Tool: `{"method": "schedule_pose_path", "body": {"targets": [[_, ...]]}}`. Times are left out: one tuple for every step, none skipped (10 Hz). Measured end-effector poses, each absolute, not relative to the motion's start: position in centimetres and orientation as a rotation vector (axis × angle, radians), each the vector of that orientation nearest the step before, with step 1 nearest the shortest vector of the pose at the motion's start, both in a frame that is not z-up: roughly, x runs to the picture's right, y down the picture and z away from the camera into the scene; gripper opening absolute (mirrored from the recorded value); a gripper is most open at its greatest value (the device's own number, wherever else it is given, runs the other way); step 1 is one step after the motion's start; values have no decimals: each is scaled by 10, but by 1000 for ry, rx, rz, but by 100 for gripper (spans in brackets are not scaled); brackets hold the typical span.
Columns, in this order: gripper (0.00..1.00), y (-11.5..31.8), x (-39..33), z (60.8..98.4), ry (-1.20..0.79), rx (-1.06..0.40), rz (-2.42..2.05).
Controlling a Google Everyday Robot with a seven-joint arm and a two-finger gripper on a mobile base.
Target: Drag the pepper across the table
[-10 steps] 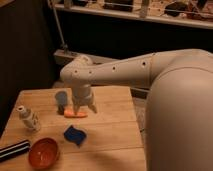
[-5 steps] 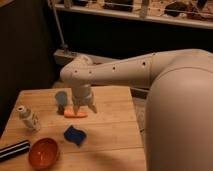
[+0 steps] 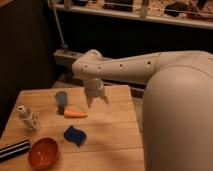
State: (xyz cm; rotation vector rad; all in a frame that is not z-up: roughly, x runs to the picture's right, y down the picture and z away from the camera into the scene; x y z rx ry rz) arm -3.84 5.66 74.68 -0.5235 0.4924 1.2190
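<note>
The pale two-finger gripper (image 3: pixel 97 103) hung with jaws spread, grasping nothing, just behind and right of the one slim orange tapered pepper (image 3: pixel 75 114) on the light wooden plank table (image 3: pixel 112 135). In front of the pepper lay one dark-blue wavy piece (image 3: pixel 74 135), front-left one round orange bowl (image 3: pixel 43 152), and left one white bottle (image 3: pixel 29 119).

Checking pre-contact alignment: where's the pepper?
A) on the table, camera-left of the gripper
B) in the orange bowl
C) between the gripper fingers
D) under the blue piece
A: the pepper lies on the table just camera-left of the open gripper, which points down beside it, holding nothing.
</note>
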Motion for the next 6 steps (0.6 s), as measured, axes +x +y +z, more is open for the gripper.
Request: {"method": "schedule_pose_path", "body": {"targets": [[65,50,-38,750,458,-543,1162],[65,41,-49,750,360,-628,1050],[65,36,-56,751,304,-665,991],[65,30,-65,754,251,-691,927],[65,26,-74,760,206,-713,838],[65,25,-76,763,198,-720,794]]}}
